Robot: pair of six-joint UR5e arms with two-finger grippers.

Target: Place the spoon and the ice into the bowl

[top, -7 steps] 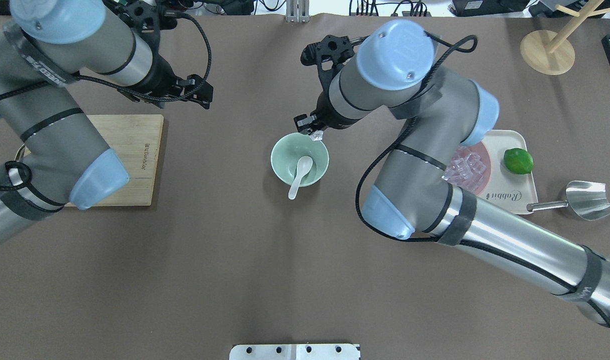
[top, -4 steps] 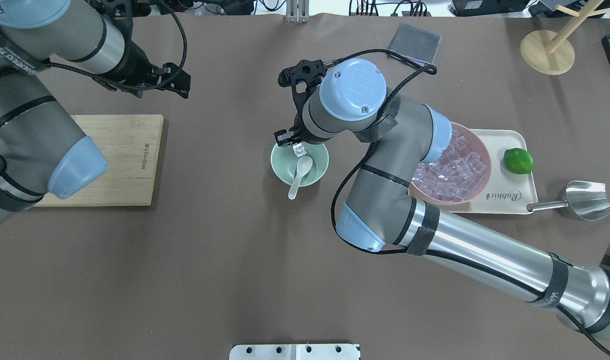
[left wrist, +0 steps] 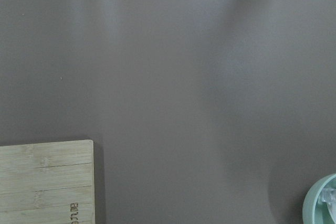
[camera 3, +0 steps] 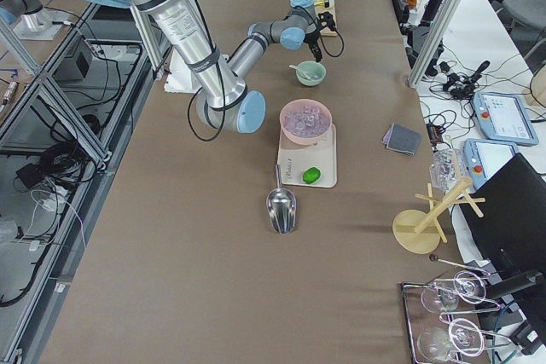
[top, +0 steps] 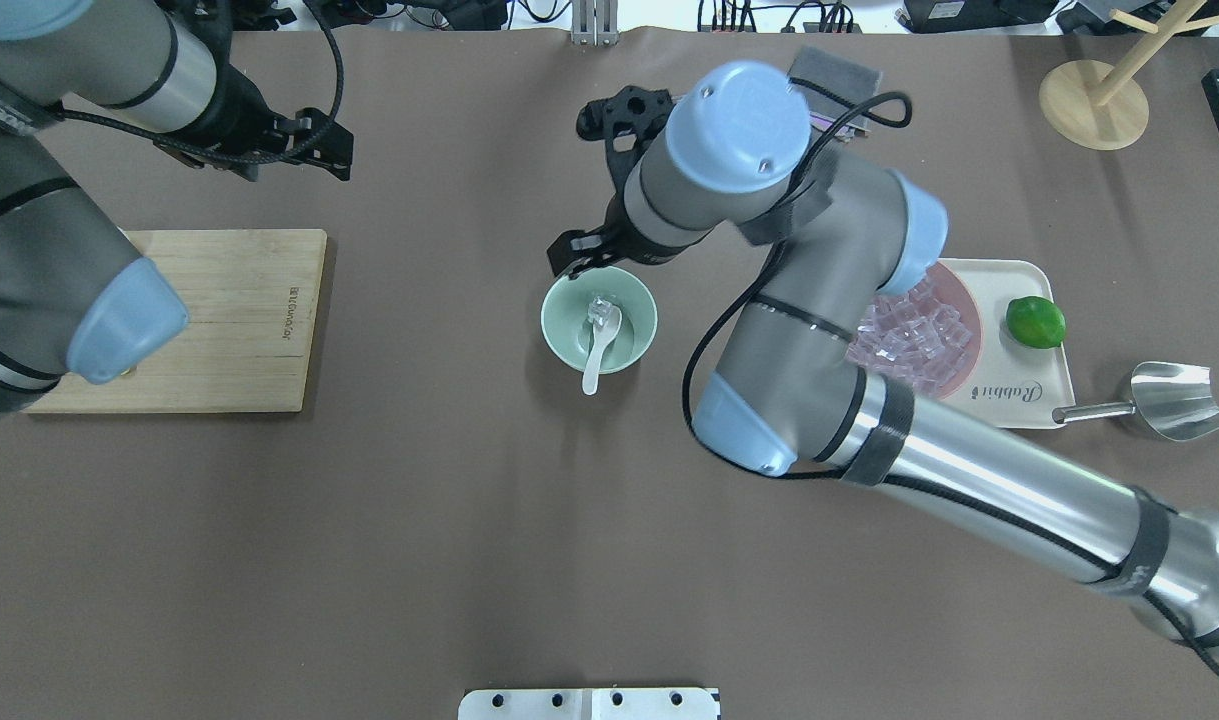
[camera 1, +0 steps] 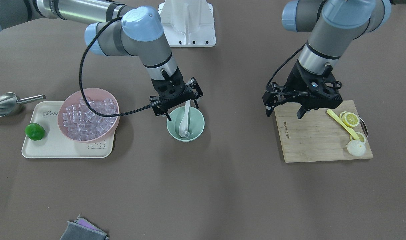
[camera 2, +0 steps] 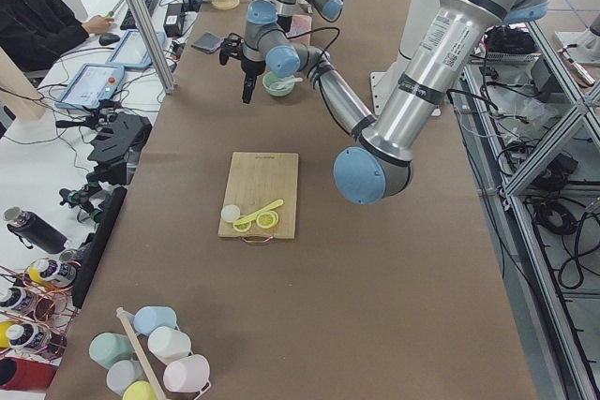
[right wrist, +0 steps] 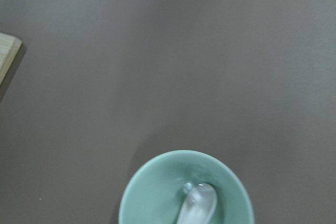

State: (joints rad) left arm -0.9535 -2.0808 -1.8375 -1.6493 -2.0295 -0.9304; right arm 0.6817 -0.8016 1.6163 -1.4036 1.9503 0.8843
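The right arm reaches in from the robot's right side with its elbow bent sharply. Its wrist is turned straight down, so the right pincer (camera 1: 182, 107) hangs well above the bowl (camera 1: 198, 124), clear of its rim. The fingers are spread wide apart with nothing between them.

The bowl stands on the desk (camera 1: 203, 186). The spoon (camera 1: 183, 125) lies in it, scoop down on the bottom. Its handle leans up over the rim on the robot's side, and the tip sticks out past the edge. One cube of ice (top: 599, 309) rests at the scoop, inside the bowl; whether it sits in the scoop or against it cannot be told. The other ice cubes (camera 1: 88, 115) are piled in a pink bowl (camera 1: 63, 132) on a tray (camera 1: 56, 150), well apart from the bowl on the robot's right. A lime (camera 1: 35, 131) lies on the same tray, and a steel scoop (camera 1: 2, 104) lies farther out still.

The left arm stands well apart from the bowl on the robot's left. Its forearm is steep and its wrist points down. The left pincer (camera 1: 284, 112) hangs in the air near the bowl-side edge of a cutting board (camera 1: 309, 141), fingers apart and empty. On the board's far end from the bowl lie lemon slices (camera 1: 351, 119) and a yellow spoon (camera 1: 341, 123).
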